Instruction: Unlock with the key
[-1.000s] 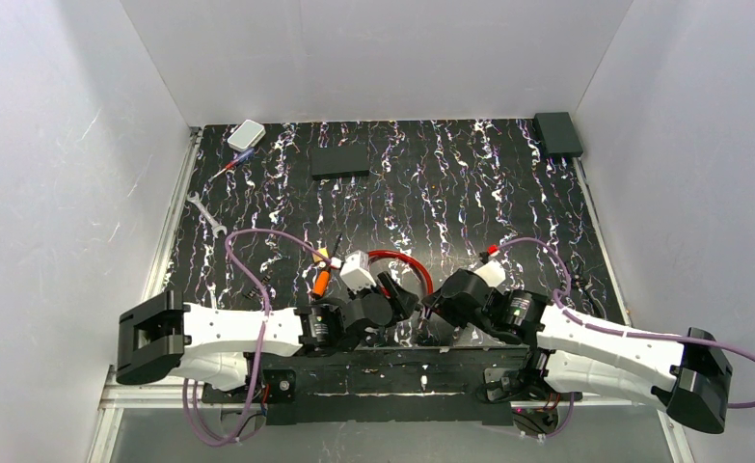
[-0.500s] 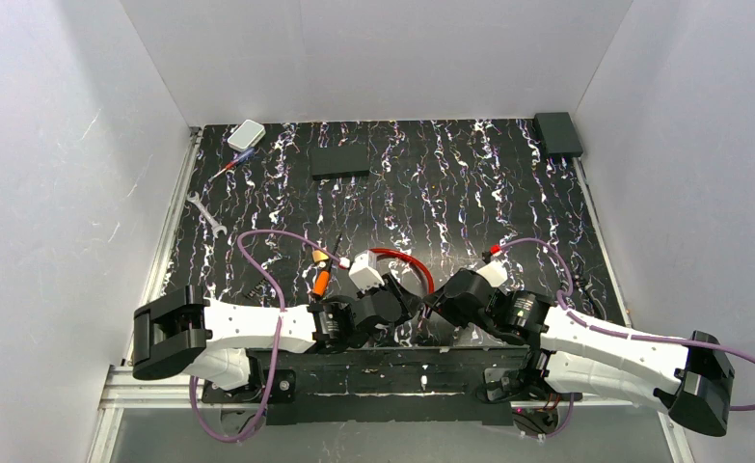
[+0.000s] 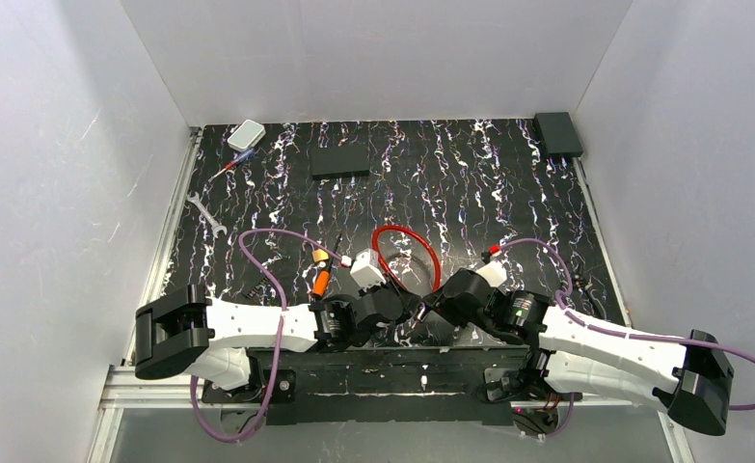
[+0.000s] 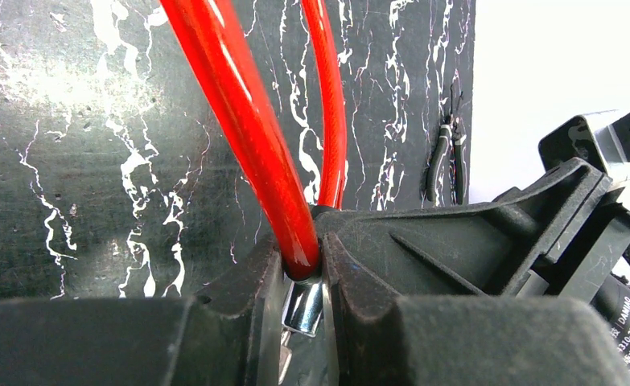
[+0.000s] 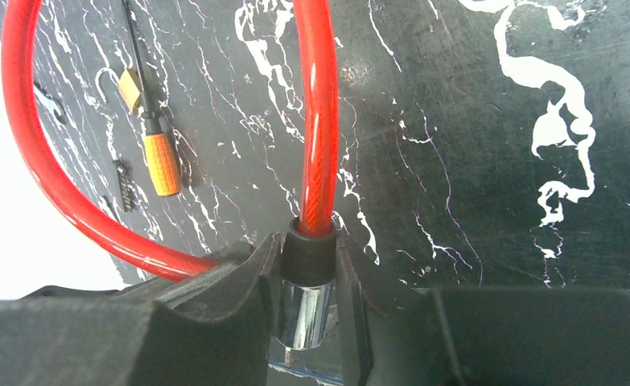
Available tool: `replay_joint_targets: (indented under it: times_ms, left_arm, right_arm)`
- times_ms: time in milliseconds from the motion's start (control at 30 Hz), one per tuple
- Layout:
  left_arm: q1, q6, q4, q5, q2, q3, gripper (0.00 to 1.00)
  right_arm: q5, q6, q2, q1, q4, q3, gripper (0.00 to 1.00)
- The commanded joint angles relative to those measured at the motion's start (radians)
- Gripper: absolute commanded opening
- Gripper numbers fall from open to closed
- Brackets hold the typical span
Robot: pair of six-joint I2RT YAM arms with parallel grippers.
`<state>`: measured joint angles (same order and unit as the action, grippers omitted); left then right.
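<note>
A red cable lock [image 3: 407, 253] loops over the mat, with both ends held at the near edge. My left gripper [image 4: 302, 257] is shut on one end, where the red cable [image 4: 239, 121] meets a chrome tip [image 4: 303, 310]. My right gripper [image 5: 307, 265] is shut on the other end, on its black collar [image 5: 307, 257] and chrome barrel [image 5: 303, 314]. The two grippers [image 3: 407, 301] [image 3: 433, 307] almost touch. A screwdriver [image 3: 322, 281], orange with a thin black rod, lies untouched on the mat left of the left gripper. It also shows in the right wrist view [image 5: 163, 163].
A small brass padlock [image 5: 129, 80] lies beside the orange screwdriver's rod. A silver wrench [image 3: 204, 213], a red-handled screwdriver [image 3: 229, 168] and a white box [image 3: 246, 134] are at the far left. A flat black box [image 3: 340, 161] sits at the back, another [image 3: 557, 133] in the far right corner. White walls enclose the mat.
The red cable loop has swung up and away from the arms and now stands open farther out over the mat. The left arm has shifted a little to the right. Both grippers stay closed.
</note>
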<state>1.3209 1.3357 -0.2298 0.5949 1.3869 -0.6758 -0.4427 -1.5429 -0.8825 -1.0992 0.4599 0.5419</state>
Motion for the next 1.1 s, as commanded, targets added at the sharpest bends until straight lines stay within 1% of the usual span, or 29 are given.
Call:
replay_joint_targets:
  times_ms: [0, 133, 267, 500, 733, 833, 967, 1067]
  left_arm:
    - [-0.006, -0.046, -0.007, 0.041, -0.007, -0.018, 0.0]
    - [-0.006, -0.053, -0.015, 0.042, -0.014, -0.013, 0.0]
    - [-0.006, -0.051, -0.017, 0.04, -0.019, -0.005, 0.0]
    - [-0.006, -0.06, -0.017, 0.074, -0.059, 0.026, 0.0]
    - [-0.006, -0.073, -0.017, 0.09, -0.065, 0.027, 0.0]
    - [-0.008, -0.084, -0.016, 0.1, -0.071, 0.029, 0.0]
    - [-0.008, -0.14, -0.016, 0.114, -0.087, 0.032, 0.0]
    - [-0.008, -0.146, -0.016, 0.129, -0.112, 0.048, 0.0]
  right_arm:
    - [0.017, -0.002, 0.037, -0.008, -0.086, 0.002, 0.01]
    - [0.012, -0.004, 0.041, -0.008, -0.091, -0.012, 0.01]
    - [0.004, 0.005, 0.011, -0.008, -0.085, -0.019, 0.01]
    - [0.031, 0.013, -0.029, -0.008, -0.12, -0.038, 0.01]
    - [0.025, 0.012, -0.039, -0.008, -0.108, -0.057, 0.01]
    - [0.034, 0.013, -0.039, -0.008, -0.109, -0.066, 0.01]
    - [0.039, 0.017, -0.037, -0.008, -0.111, -0.072, 0.01]
    - [0.04, 0.024, -0.045, -0.008, -0.122, -0.076, 0.01]
